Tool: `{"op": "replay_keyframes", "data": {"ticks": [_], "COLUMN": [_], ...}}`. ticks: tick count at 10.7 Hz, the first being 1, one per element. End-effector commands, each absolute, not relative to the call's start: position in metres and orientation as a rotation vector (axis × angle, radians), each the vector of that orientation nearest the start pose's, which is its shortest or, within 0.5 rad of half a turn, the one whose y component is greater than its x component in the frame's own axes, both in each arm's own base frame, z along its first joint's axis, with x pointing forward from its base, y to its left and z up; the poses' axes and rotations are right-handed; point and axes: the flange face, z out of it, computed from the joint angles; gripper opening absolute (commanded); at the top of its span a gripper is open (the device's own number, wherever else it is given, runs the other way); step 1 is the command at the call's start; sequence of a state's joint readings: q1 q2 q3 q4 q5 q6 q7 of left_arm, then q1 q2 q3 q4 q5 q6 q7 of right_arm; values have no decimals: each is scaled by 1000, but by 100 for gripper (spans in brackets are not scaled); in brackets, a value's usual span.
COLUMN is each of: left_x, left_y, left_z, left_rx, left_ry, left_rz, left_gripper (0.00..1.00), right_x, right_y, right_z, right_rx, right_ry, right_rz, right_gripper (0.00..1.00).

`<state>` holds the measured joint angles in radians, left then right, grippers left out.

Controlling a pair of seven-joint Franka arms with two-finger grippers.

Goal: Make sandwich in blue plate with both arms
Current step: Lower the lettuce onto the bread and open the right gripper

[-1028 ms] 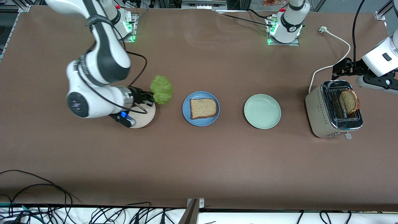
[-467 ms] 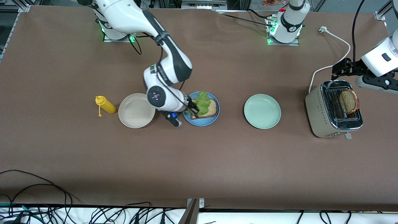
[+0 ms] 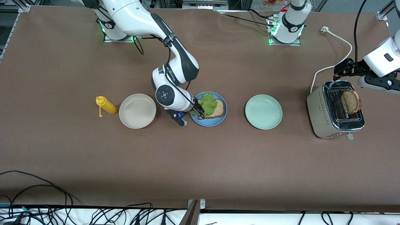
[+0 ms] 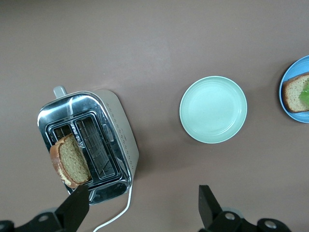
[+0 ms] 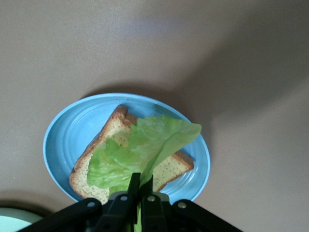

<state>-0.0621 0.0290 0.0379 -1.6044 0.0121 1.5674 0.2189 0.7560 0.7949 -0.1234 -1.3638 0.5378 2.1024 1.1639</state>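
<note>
The right gripper [image 3: 200, 112] sits low over the blue plate [image 3: 208, 121], jaws pinched tight on the edge of the lettuce [image 3: 208, 104]. The leaf drapes across the bread [image 3: 218, 109] lying on that plate, so the grip looks to be held only until the leaf settles flat as the filling. In the right wrist view the lettuce [image 5: 140, 154] covers much of the slice [image 5: 166, 169], one corner lifting off it.

The left gripper [image 4: 140, 208] waits high by the toaster [image 3: 336, 109] at the left arm's end of the table, jaws wide and empty, off to one side of the second slice [image 3: 350, 101] that stands in a slot, probably waiting to take it as the sandwich's top.

The green plate [image 3: 263, 112] lies between the blue plate and the toaster; the beige plate [image 3: 137, 111] and yellow bottle [image 3: 106, 105] lie toward the right arm's end.

Compared with half a second ago, the blue plate has slid a little toward the green plate, seemingly nudged by the right gripper, and the leaf lies further over the bread. The left arm has not moved.
</note>
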Motion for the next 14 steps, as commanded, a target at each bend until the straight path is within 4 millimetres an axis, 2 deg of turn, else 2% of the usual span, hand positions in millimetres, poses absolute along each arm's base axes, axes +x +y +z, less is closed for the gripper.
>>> {"op": "replay_keyframes", "data": {"ticks": [1,2,5,7,9,10,12,13,14], "left_x": [564,564,564,564,564,564,564,564,564], "left_y": [-13,-13,-13,-13,-16,-17,-17,-17,-18], "left_z": [599,599,599,599,599,599,599,599,599], "left_rx": [-3105,-3105,-3105,-3105,-3104,-3104,-3104,-3104,-3104], "left_ry": [383,383,383,383,390,393,393,393,393], "left_rz": [84,86,84,84,84,84,84,84,84], "left_gripper": [100,100,100,100,100,100,100,100,100], "right_x": [578,584,580,573,571,572,573,577,585], "right_y": [462,455,466,472,478,479,478,474,462], "right_z": [273,276,277,268,266,267,271,275,282], "right_rx": [-2638,-2598,-2517,-2543,-2532,-2527,-2525,-2535,-2602], "right_ry": [1126,1154,1184,1168,1171,1179,1184,1181,1162], "right_rz": [454,478,534,536,524,497,491,467,381], "right_gripper": [0,0,0,0,57,76,88,90,99]}}
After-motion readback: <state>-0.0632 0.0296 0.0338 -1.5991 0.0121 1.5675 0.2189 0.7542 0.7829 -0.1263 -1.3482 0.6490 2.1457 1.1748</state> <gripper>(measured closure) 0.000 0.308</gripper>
